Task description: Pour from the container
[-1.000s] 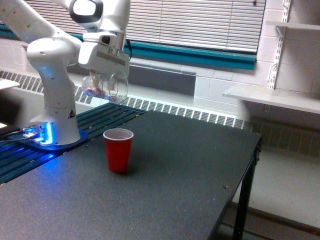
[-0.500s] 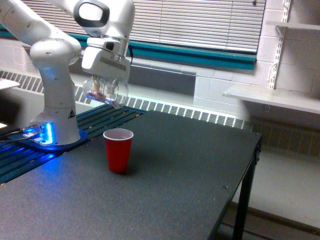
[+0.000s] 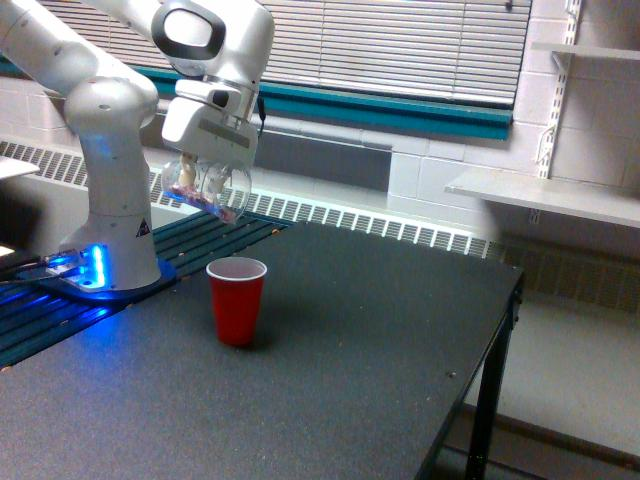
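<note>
The container (image 3: 205, 187) is a clear jar with small pinkish and white pieces inside, seen in the exterior view. It hangs tilted in the air, its bottom edge slanting down toward the exterior view's right. My gripper (image 3: 207, 170) is shut on it from above. A red cup (image 3: 237, 299) with a white inside stands upright on the dark table (image 3: 380, 340), below the container and a little toward the exterior view's right. There is a clear gap between the container and the cup's rim.
The arm's white base (image 3: 112, 220) stands on a blue-lit plate (image 3: 85, 275) at the exterior view's left. The table's edge (image 3: 490, 340) drops off at the right. A radiator grille (image 3: 400, 230) and window blinds run along the back wall, with shelves (image 3: 545, 195) at the right.
My gripper has turned the container a little further and shifted slightly up. The red cup has not moved.
</note>
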